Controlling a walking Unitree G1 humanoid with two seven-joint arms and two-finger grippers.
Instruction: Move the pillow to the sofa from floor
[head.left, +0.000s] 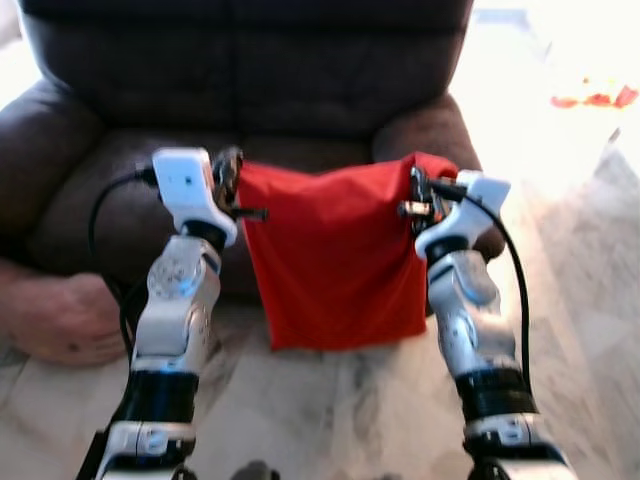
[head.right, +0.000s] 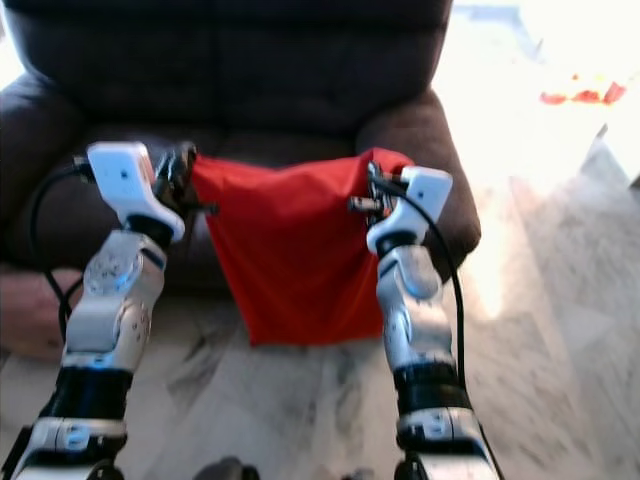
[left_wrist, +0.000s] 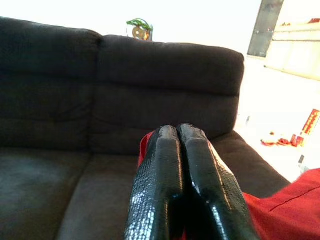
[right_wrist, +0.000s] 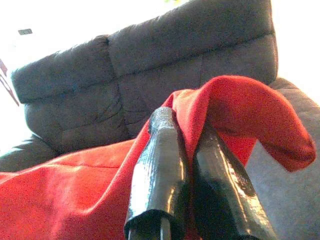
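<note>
I see the red pillow (head.left: 335, 255) hanging between my two grippers, just before the dark sofa (head.left: 240, 70) and above the marble floor (head.left: 330, 410). The left gripper (head.left: 232, 180) pinches one top corner, and the right gripper (head.left: 418, 195) clamps the other.

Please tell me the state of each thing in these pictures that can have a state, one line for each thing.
red pillow: lifted off the floor, hanging by its two upper corners in front of the sofa.
left gripper: shut on the pillow's corner.
right gripper: shut on the other corner, cloth folded over it.
sofa: seat bare, pillow not yet on it.
</note>
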